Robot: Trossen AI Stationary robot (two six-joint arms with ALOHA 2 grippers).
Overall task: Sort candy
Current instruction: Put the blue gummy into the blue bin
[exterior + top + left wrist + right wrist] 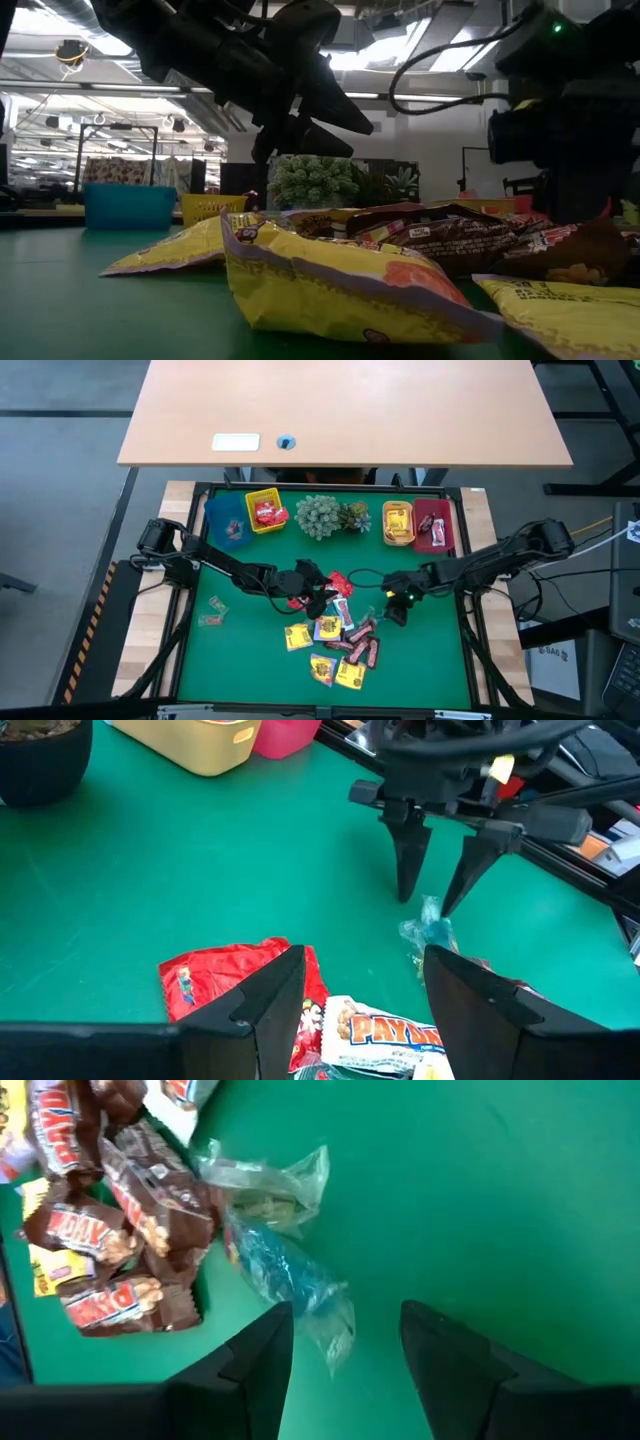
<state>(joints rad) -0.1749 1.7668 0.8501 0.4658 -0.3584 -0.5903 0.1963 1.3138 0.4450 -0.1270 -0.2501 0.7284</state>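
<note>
Candy (335, 642), a heap of small wrapped sweets, is lying just below the centre of the green felt table top (250, 660). Yellow square packets are sitting at the heap's six o'clock edge, dark brown-red bars at its three o'clock side, and a red foil packet (235, 982) at its twelve o'clock end. A white wrapper (385, 1032) beside the red packet is showing orange letters reading "PAYDAY"; the brown bars in the right wrist view are carrying the same word in white.

The left gripper (312, 586) is hovering over the red packet with its two dark fingers spread and nothing between them. The right gripper (396, 608) is standing at three o'clock of the heap, fingers parted and empty, tips pointing down at a clear wrapper holding a blue sweet (290, 1275).

Two loose pale wrappers (212, 612) are lying apart at nine o'clock. Open green felt is lying at eight o'clock and at four o'clock of the heap. Along the twelve o'clock edge are standing a blue bin (226, 520), a yellow bin (266, 510), a grey-green plant cluster (322, 516), an orange bin (398, 523) and a red bin (434, 525).
</note>
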